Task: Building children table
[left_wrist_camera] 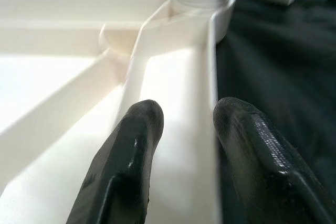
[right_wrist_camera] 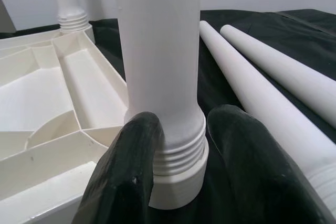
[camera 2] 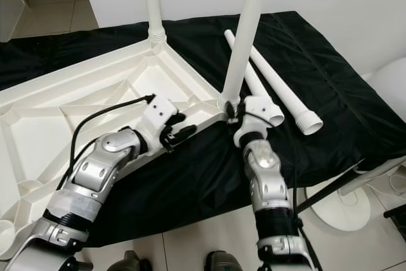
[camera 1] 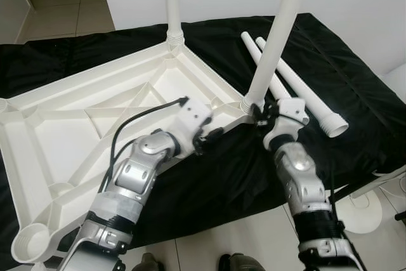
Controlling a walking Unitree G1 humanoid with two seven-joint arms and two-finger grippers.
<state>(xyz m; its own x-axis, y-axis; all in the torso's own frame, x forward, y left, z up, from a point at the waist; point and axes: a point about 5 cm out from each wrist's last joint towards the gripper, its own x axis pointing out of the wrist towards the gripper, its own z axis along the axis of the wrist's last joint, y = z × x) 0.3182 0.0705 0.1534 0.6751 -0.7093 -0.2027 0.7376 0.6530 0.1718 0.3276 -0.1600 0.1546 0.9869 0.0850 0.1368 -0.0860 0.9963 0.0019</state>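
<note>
Item: white plastic tabletop (camera 1: pixel 70 125), inverted on a black cloth (camera 1: pixel 209 188), ribbed underside up, so its corner sockets face upward to take legs. Two legs fitted and upright: far leg (camera 1: pixel 172 4) at the back corner, near leg (camera 1: pixel 279 36) at the corner nearest the right arm. Right gripper (right_wrist_camera: pixel 181 145): fingers spread either side of the near leg's threaded base, apparently closing on it to turn or seat it; contact not certain. Left gripper (left_wrist_camera: pixel 184 129): fingers parted, straddling the tabletop's rim wall just short of the same corner, judged to steady the top. Two loose legs (camera 1: pixel 298 90) lie side by side on the cloth, just beyond the right gripper. Empty socket (camera 1: pixel 28 242) at the near left corner; cloth edge close below both arms, tiled floor (camera 1: pixel 241 239) beyond
</note>
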